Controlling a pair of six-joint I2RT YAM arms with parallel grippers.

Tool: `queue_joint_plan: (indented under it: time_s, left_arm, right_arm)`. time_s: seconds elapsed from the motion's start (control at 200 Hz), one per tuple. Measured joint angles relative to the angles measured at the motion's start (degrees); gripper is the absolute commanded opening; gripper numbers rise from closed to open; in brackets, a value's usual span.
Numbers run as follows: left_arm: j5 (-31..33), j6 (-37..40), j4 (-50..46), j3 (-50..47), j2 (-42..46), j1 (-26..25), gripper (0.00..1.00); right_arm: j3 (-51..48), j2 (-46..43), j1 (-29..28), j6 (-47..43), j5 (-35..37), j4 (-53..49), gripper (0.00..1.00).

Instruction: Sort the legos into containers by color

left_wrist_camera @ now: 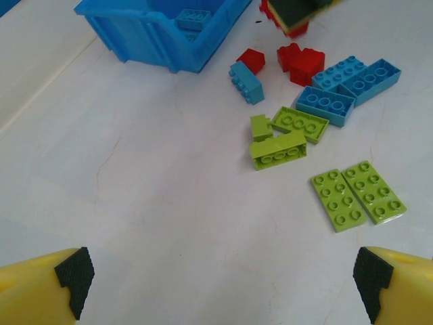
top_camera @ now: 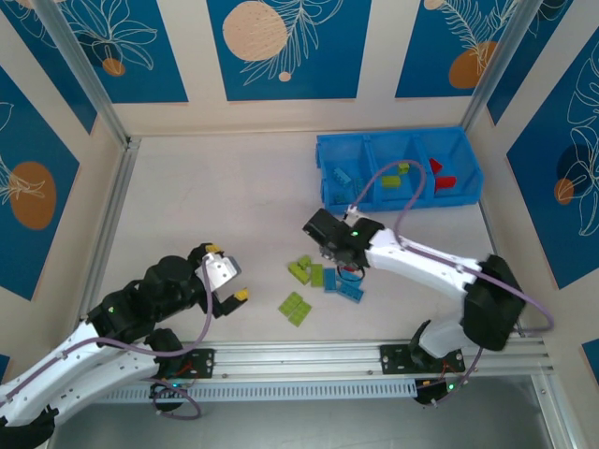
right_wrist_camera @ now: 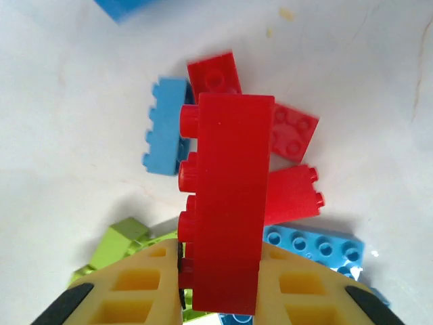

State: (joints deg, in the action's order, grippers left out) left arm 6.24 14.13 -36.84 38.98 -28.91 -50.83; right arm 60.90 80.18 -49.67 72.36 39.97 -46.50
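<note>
right wrist view, nearest first: my right gripper (right_wrist_camera: 220, 274) is pinched narrow on a long red lego (right_wrist_camera: 226, 189). its studs face left and they and its underside sit against my yellow fingers (right_wrist_camera: 135, 291). a lime green lego (right_wrist_camera: 115, 247) lies just left of those fingers and a light blue plate (right_wrist_camera: 314, 245) just right. past the held piece, three small red legos (right_wrist_camera: 294, 132) crowd together on the table (right_wrist_camera: 81, 81). a light blue lego (right_wrist_camera: 166, 132) is tipped on its side at their left. whether the long red one is off the table i cannot tell.

from the left wrist, my left gripper (left_wrist_camera: 222, 284) stands wide, with nothing between its black pads (left_wrist_camera: 73, 281), over bare table. ahead and to the right, two lime green plates (left_wrist_camera: 358, 195) lie side by side, touching. beyond them a lime green bar (left_wrist_camera: 277, 150), a small green piece (left_wrist_camera: 260, 126) and a third green plate (left_wrist_camera: 300, 123) bunch together. then come two light blue bricks (left_wrist_camera: 325, 105), edge to edge, and a small blue brick (left_wrist_camera: 246, 82) near the red ones. farthest off is a corner of the blue bin tray (left_wrist_camera: 145, 30), with one blue piece (left_wrist_camera: 193, 18) inside.

from the top camera, my left gripper (top_camera: 229, 273) is at the near left, well apart from the pile, and my right gripper (top_camera: 348, 267) is on the pile's right side. the tray (top_camera: 393, 137) sits at the far right. of its containers, the left compartment (top_camera: 324, 178) holds light blue legos, the middle compartment (top_camera: 393, 195) holds lime green, and the right compartment (top_camera: 459, 150) holds red.
</note>
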Motion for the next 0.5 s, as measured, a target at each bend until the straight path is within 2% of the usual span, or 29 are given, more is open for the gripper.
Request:
queue_joint_plan:
  time_s: [0.07,0.12,0.245,0.355,0.42,0.5]
  left_arm:
    - [-2.23,0.22,0.07,0.00,0.11,0.07,1.00]
    - [-4.61,0.70,0.44,-0.17,0.39,0.07,1.00]
    - [-10.60,1.49,1.88,-0.57,0.72,0.07,1.00]
    - [-13.70,1.53,2.49,-1.03,0.72,0.07,1.00]
    - [-14.64,1.95,2.67,-1.18,0.72,0.07,1.00]
    - [-15.21,2.58,3.15,-1.22,0.74,0.09,1.00]
  right_arm:
    - [-1.09,-5.49,2.75,-2.56,1.44,0.24,0.17]
    - [-1.55,-8.66,7.34,-5.84,1.86,1.07,0.17]
    - [-1.70,-11.76,27.15,-15.28,-2.97,6.40,0.15]
    - [0.35,-7.48,45.05,-22.34,-9.66,10.23,0.14]
    - [3.98,-2.36,51.36,-25.38,-13.22,10.99,0.14]
    - [10.40,5.29,56.11,-28.41,-17.18,11.37,0.14]
